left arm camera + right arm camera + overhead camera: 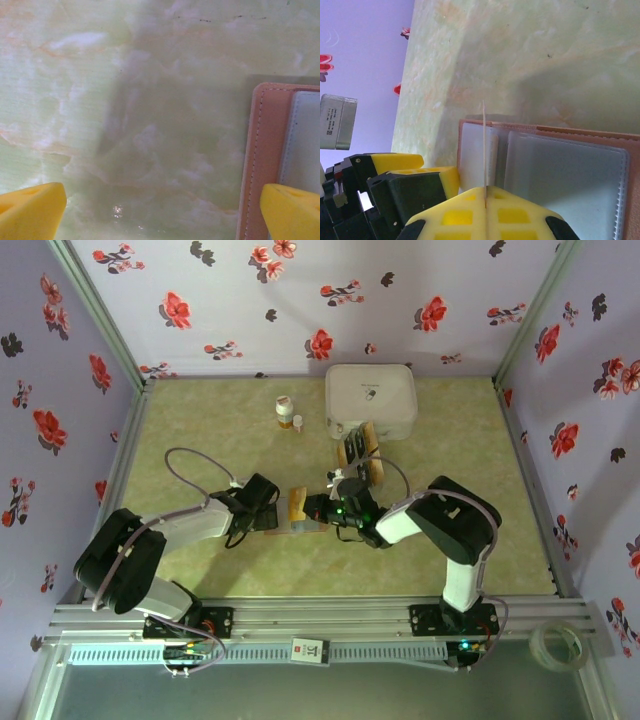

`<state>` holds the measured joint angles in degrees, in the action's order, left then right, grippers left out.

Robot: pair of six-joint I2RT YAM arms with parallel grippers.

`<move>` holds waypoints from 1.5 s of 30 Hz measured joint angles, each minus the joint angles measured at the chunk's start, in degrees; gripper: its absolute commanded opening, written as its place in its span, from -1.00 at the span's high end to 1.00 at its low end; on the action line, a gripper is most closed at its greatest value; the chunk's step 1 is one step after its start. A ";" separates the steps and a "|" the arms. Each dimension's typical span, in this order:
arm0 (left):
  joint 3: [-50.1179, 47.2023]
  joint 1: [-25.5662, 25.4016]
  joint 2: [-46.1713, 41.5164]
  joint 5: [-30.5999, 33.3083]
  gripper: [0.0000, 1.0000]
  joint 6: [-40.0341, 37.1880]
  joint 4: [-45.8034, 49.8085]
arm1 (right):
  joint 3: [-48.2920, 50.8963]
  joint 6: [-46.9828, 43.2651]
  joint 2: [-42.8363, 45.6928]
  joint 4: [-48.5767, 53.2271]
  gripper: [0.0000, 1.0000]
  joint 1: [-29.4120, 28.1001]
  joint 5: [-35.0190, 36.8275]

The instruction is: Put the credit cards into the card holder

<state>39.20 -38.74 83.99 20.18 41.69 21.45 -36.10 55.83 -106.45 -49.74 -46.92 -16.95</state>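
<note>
Holding a thin pale card (484,145) edge-on over the open reddish-brown leather card holder (565,175).
The right yellow fingers (515,215) clamp the card upright above the holder's grey pockets. The holder lies flat on the green marbled surface (125,100). The left yellow fingers (30,212) stand wide apart and empty, one tip over the holder's edge.

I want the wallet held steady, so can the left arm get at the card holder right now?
Probably yes: the left pincer is open, hanging right above the edge of the card holder, one finger over its leather, nothing between them.
</note>
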 measured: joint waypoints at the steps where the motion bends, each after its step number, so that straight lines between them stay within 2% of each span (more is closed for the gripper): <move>1: 0.00 0.00 0.00 0.00 -0.99 0.00 0.00 | 0.07 0.22 -0.22 -0.22 1.00 -0.02 0.00; 45: -0.07 -0.04 -0.22 0.22 -0.99 -0.02 0.04 | 4.02 4.39 -3.50 -9.25 1.00 -0.87 -0.90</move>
<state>39.13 -38.79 83.77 20.40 41.67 21.50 -32.08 60.23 -109.95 -58.98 -47.79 -17.85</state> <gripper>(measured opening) 0.996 0.054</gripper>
